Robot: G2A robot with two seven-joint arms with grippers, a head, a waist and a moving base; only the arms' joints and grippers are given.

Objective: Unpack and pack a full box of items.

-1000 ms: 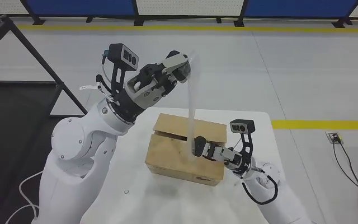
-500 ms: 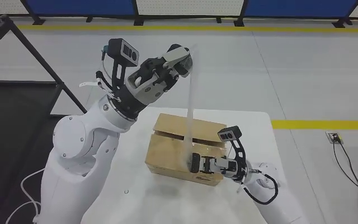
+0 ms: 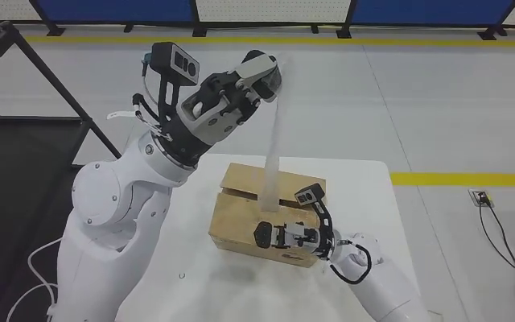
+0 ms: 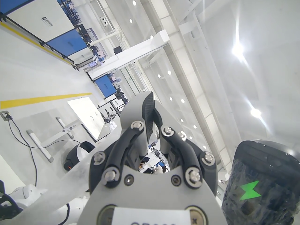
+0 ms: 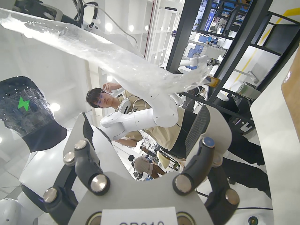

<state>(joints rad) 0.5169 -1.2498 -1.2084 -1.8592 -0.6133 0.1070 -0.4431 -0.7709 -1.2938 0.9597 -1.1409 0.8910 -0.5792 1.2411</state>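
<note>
The left gripper (image 3: 264, 76) is raised high above the cardboard box (image 3: 241, 217). Its fingers are pressed together on the top end of a clear plastic strip (image 3: 273, 153) that runs down to the box. The right gripper (image 3: 261, 235) sits low, just beside the box's near side, with fingers apart and holding nothing. The white label at each gripper's base is cut off and unreadable.

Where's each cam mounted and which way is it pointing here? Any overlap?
Top: above the arms, looking down at table and cardboard box; left gripper raised, right gripper at the box.
Left wrist: on the raised arm, facing the ceiling; own gripper shut on plastic film.
Right wrist: low beside the box, facing up; own gripper open.
Shared: top and right wrist both show the film and left gripper.
</note>
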